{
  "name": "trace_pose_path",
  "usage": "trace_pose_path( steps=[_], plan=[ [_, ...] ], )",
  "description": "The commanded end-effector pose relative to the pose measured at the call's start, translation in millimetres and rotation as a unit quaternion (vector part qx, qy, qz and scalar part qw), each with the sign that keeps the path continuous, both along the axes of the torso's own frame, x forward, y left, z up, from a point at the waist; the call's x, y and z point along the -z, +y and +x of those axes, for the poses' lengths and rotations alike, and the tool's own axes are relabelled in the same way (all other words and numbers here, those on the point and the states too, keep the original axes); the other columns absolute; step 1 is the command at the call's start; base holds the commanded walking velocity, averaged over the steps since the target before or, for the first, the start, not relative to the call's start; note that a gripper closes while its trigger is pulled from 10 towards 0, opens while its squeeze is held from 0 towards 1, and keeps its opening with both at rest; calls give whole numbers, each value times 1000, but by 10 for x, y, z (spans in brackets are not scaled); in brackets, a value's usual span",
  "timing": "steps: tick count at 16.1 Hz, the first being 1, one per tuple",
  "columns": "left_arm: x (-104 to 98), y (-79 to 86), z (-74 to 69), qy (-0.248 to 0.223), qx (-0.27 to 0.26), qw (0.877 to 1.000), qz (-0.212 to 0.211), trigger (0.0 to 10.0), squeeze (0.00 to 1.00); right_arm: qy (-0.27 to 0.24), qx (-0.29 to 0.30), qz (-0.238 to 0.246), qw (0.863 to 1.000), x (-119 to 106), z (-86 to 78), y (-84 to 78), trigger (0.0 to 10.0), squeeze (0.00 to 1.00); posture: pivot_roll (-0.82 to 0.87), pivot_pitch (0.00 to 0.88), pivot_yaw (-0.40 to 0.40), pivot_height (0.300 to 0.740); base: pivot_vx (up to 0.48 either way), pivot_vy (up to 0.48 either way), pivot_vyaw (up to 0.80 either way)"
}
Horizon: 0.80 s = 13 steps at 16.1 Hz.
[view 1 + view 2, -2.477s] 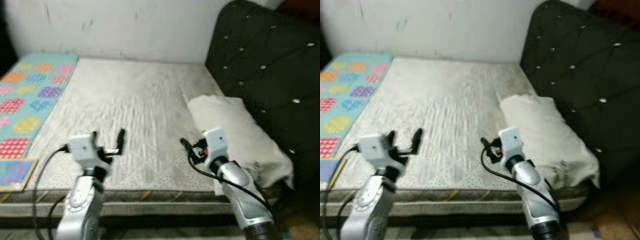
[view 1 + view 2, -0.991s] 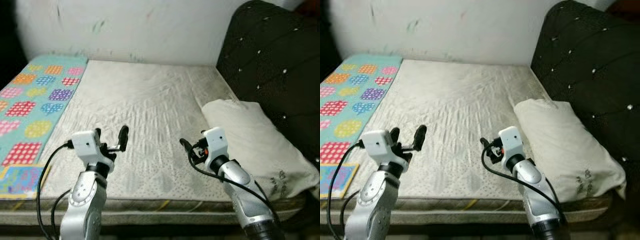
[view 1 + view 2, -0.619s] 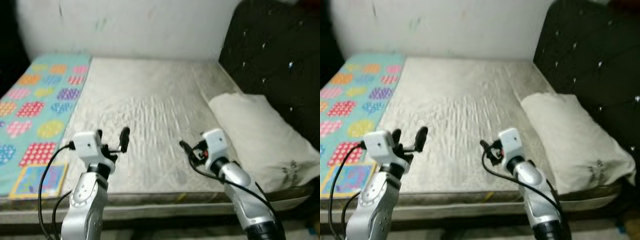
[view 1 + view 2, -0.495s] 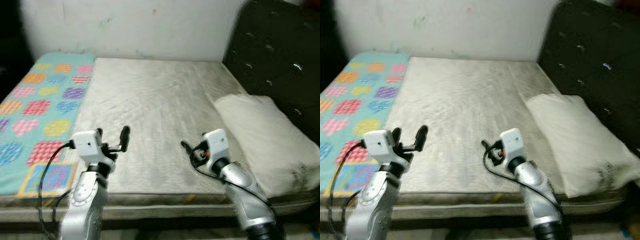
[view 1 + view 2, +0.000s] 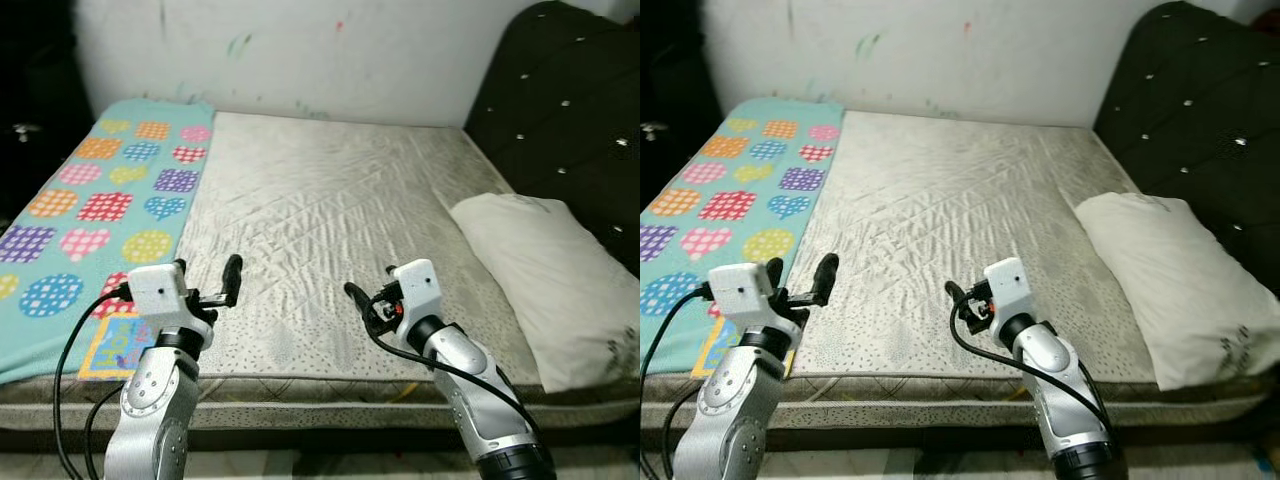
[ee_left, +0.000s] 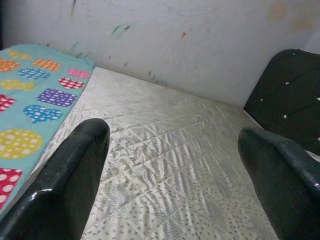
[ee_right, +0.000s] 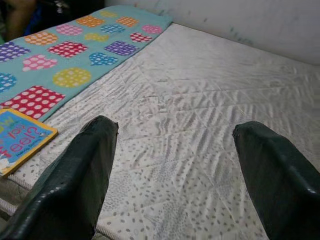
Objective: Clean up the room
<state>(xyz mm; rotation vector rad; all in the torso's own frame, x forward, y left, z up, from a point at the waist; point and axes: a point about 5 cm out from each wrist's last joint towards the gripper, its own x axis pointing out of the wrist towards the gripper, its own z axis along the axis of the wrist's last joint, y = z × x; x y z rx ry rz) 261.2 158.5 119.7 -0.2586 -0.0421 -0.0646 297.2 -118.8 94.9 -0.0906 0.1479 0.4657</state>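
While both arms hover over bed edge, book lies flat at near left corner, on blanket, just left of my left pincer, spread. Right pincer spread, farther off. Vs 2.5 s ago: view swung left, book still only partly seen, pillow nearer frame's right edge.

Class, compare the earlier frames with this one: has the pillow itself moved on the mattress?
No. The pillow lies along the mattress edge beside the dark headboard, as before. Its shift in the picture comes from the camera turning.
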Motion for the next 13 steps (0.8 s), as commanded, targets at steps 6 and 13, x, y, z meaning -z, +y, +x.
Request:
trace_pose_path(
  steps=[6, 13],
  plan=[
    [-41, -64, 8, -8, 16, 1000, -3, 10000, 0, -8, 1, -1, 1000, -42, 16, -27, 10000, 0, -21, 0, -69, 740, 310, 0, 0],
    [-17, -32, -6, 3, 5, 1000, 1, 10000, 0, -3, 23, -10, 1000, -11, -86, -229, 10000, 0, -19, 0, -68, 740, 260, 0, 0]
  ],
)
